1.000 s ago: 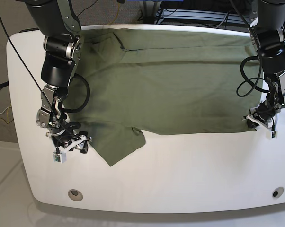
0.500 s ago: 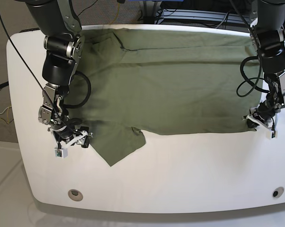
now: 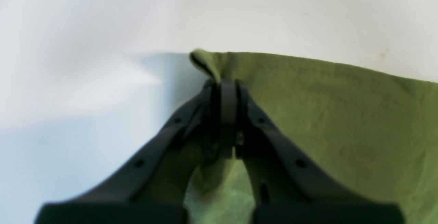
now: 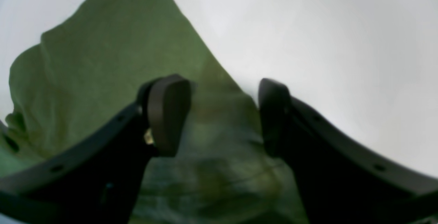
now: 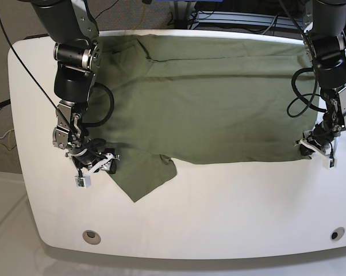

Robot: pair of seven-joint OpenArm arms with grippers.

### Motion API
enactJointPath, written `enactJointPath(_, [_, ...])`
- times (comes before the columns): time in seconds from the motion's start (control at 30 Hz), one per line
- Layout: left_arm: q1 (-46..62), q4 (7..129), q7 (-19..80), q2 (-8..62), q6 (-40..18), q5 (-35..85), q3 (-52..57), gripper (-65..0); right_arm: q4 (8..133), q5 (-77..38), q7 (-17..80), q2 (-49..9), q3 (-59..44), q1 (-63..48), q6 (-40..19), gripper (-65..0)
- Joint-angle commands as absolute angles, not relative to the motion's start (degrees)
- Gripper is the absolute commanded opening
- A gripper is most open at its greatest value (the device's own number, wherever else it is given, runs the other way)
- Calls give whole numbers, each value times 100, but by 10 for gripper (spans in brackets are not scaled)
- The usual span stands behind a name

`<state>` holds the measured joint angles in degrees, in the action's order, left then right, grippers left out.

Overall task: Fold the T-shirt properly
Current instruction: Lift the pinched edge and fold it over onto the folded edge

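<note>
White rounded table fills base view, front strip bare except two small round inserts near the front corners and a red mark at one edge; grey floor and cables behind. Nearest the front: a sleeve flap of the T-shirt pokes toward the camera, pointed tip lying flat on the table. Right gripper now sits at the side edge of that sleeve; a second ago it hung further out over bare table, so it has moved in toward the cloth and its jaws have started to narrow. Right wrist view: fingers apart, cloth between and under them, not pinched yet. Judgement: right arm is about to take the sleeve-side corner, grasp not done. Left gripper unchanged across the frames, parked at the other front corner of the shirt; left wrist view shows jaws together, clamped on a pinch of the T-shirt's edge. Further back: the shirt body lies spread wide and mostly flat across the table's middle and rear, a folded-over ridge near the back on the right-arm side. No fold made yet, so task is early. Count: one T-shirt, two arms, two grippers, one table, two inserts.
</note>
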<state>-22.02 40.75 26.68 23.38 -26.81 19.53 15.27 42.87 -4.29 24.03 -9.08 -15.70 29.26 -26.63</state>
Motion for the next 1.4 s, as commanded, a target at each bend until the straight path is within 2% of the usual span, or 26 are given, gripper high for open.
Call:
enactJointPath(0.0, [-2299,4182,2635,2438,-2653,1943,1540,-650,4266,-421,2484,-906,-1235,3014,-2768,-446])
enactJointPath(0.2, [-2281,4238,2618,2444,-2646,1956,1538,-650,4245,-432,2540,-909,-1155,2991,-2771,-640])
enactJointPath(0.23, [-2281,4252,2616,2444,-2643,1959,1537,-650,4252,-432,2556,-908,-1168,2987,-2770,-650])
enactJointPath(0.5, [-2209,4708,2690,2436,-2649,1984,1573,-650,4991,-460,2789,-908,-1358,2935,-2751,-650])
enactJointPath(0.83, [-2202,5047,2770,2451,-2652,2008,1581,-650,6638,-592,3499,-951,-1337,2700,-2727,-650])
enactJointPath(1.37, [-2033,5464,2923,2460,-2656,2019,1661,-650,7881,-679,4324,-915,-1372,2561,-2764,-650])
